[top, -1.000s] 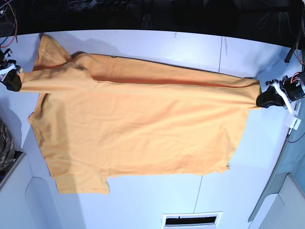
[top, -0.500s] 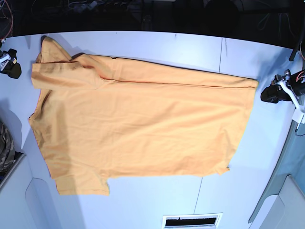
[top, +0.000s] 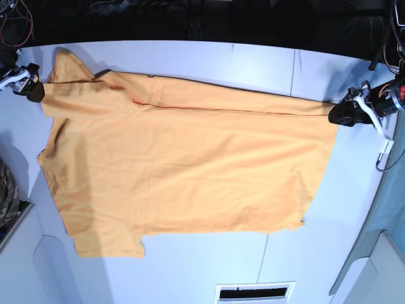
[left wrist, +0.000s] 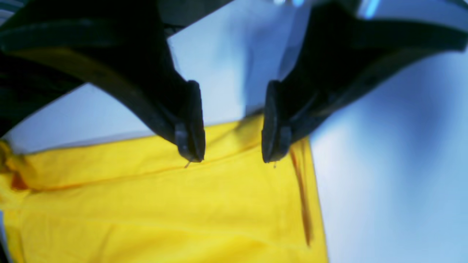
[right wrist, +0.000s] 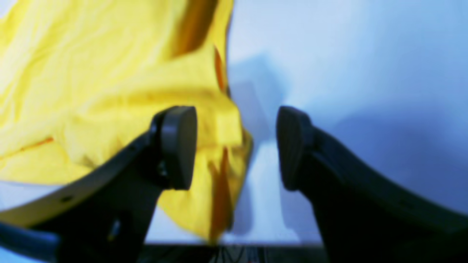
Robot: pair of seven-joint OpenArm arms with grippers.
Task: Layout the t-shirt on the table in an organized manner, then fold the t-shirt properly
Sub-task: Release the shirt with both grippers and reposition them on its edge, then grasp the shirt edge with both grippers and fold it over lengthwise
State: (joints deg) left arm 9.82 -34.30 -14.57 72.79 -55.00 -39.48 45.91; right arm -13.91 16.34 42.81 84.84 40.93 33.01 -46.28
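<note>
Left wrist view: the left pincer hangs with its jaws apart and nothing between them, over a corner of the t-shirt. The cloth fills the frame from 6 to 9 o'clock, its hem running toward 5 o'clock, with bare table at 3 o'clock. The fabric looks thin, soft and limp; I judge it light and prone to sag and crease when lifted, so the doubled hem at this corner is the firmer place to pinch

Right wrist view: the right pincer also stands apart and empty. A rumpled edge of the shirt lies from 9 to 12 o'clock, a fold drooping between the pads toward 6 o'clock; whether it touches them I cannot tell

Base view: the t-shirt lies spread across the table, fairly flat, with a folded band along its 12 o'clock edge. The left pincer sits at 3 o'clock by one corner, the right pincer at 10 o'clock by the other. Two corners taken together should keep it taut
</note>
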